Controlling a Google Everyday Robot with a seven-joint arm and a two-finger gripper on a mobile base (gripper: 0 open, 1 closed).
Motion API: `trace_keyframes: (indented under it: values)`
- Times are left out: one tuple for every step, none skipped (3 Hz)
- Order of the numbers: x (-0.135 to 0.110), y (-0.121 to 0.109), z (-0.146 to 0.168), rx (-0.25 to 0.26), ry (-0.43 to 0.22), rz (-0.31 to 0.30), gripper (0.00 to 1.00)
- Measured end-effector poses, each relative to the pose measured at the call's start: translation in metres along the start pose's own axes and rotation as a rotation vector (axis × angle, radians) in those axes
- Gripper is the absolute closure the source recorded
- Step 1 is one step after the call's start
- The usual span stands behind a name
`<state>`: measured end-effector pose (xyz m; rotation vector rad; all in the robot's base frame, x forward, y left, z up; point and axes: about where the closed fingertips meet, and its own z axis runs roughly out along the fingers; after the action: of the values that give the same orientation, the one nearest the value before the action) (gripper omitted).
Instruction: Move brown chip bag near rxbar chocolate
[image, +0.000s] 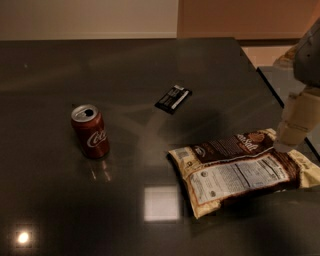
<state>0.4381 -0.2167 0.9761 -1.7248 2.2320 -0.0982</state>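
tabletop (125, 65): one brown chip bag (240, 172), one rxbar chocolate (173, 98), one can (90, 132); pincer (289, 136) right.

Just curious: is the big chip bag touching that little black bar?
Apart. The camera view shows bare table between chip bag and black bar. The gripper is by the bag's upper right corner.

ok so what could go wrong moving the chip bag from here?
The end effector sits at the right end of the brown chip bag; held only there, the limp bag may sag or slip. The bag is wide and flat; dragged toward the rxbar chocolate, it might shove the small bar away. The red soda can stands upright on the left; an overshoot could tip it.
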Motion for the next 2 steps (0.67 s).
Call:
trace_keyframes:
  values:
    - [0.0000, 0.0000, 0.0000, 0.000, 0.000, 0.000, 0.00]
    - [0.0004, 0.0046, 0.0016, -0.017, -0.029, -0.014, 0.00]
